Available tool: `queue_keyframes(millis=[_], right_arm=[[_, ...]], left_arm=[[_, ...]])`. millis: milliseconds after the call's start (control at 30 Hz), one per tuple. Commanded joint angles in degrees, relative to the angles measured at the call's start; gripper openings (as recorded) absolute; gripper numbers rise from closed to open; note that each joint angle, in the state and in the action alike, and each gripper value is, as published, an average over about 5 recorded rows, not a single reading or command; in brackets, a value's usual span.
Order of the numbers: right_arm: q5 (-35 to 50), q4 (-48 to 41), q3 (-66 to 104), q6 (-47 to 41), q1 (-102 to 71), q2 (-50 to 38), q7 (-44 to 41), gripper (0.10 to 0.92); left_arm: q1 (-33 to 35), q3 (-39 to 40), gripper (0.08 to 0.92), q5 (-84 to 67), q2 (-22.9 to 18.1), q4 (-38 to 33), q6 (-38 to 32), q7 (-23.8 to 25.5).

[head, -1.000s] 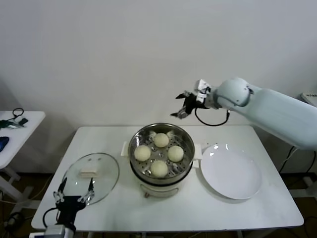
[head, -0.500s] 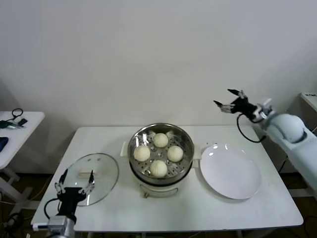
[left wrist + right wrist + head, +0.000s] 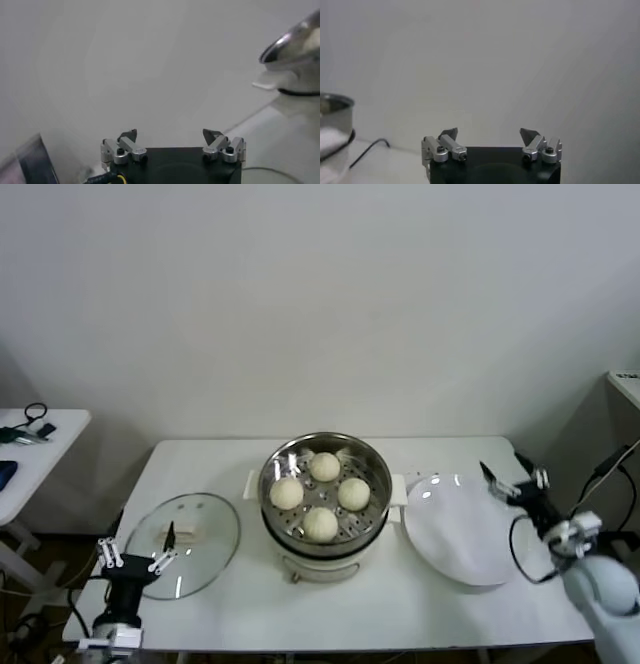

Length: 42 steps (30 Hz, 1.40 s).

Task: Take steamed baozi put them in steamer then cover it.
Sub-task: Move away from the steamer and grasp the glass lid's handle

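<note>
Four cream baozi (image 3: pixel 320 493) sit on the perforated tray inside the steel steamer (image 3: pixel 325 537) at the table's middle. The steamer's rim also shows in the left wrist view (image 3: pixel 295 47) and the right wrist view (image 3: pixel 335 107). The glass cover (image 3: pixel 200 529) with its cream handle lies flat on the table left of the steamer. My left gripper (image 3: pixel 135 556) is open and empty at the table's front left, just in front of the cover. My right gripper (image 3: pixel 512 476) is open and empty, raised above the table's right edge beside the plate. Both wrist views show open empty jaws.
A flat white plate (image 3: pixel 460 534) lies right of the steamer. A small white side table (image 3: pixel 45 439) with dark items stands at the far left. A white wall is behind the table.
My right arm has swung from above and behind the steamer out to the right and down, staying above the table's right edge. My left gripper has risen slightly toward the cover.
</note>
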Motion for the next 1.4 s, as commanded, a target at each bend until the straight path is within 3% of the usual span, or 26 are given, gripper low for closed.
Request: queue_keyframes(millis=[33,200,433,767,1400], right_arm=[[-1.4,-0.2,6.7,6.5,-14.8,10.1,0.8,0.823],[-2.3,-0.1,6.5,7.3,-14.9,11.8,0.9,0.823],[-2.7,0.1,6.5,7.4,-14.9,12.6,1.4,0.823],[-3.1,0.4,6.6,7.4,-14.9,13.5,1.9,0.823],[-3.0,1.0,7.3,7.8,-15.1,13.8,2.1,0.823]], left_arm=[[-0.5,0.0,0.823,2.1,0.5,0.1,-2.4,0.0],[0.2,-0.2,0.823,25.9,4.8,4.4,-8.7,-8.1],[-0.7,0.4,0.823,43.3,6.5,15.3,-2.1,-14.2],[-5.7,1.0,0.823,48.8,4.6,20.6,5.2,-15.0],[-15.5,4.1,0.823,52.8,2.3,29.1,6.9,-12.9]])
